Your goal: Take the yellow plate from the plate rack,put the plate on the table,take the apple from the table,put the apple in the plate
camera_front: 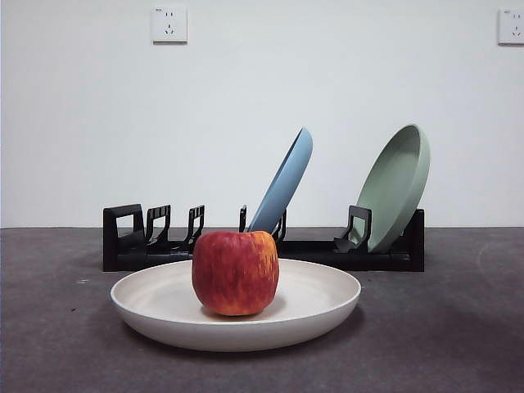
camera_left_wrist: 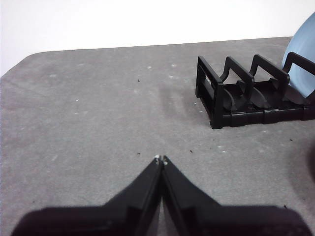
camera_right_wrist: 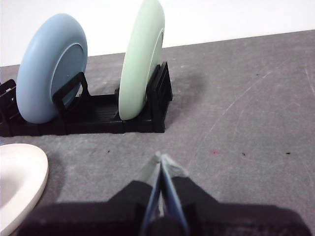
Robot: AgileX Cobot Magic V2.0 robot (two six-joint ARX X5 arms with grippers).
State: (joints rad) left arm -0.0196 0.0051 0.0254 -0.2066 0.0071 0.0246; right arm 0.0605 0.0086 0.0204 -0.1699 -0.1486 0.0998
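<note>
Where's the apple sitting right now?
In the front view the apple stands upright in the middle of the yellow plate, which lies flat on the table just in front of the plate rack. Neither tool is near it.

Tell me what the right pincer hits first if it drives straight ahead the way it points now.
Probably the plate rack, near the sage green plate standing in it. The right pincer is shut, with bare table before it; depth is uncertain.

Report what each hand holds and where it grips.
Nothing is held. The left hand and right hand are both shut and empty above the table.
</note>
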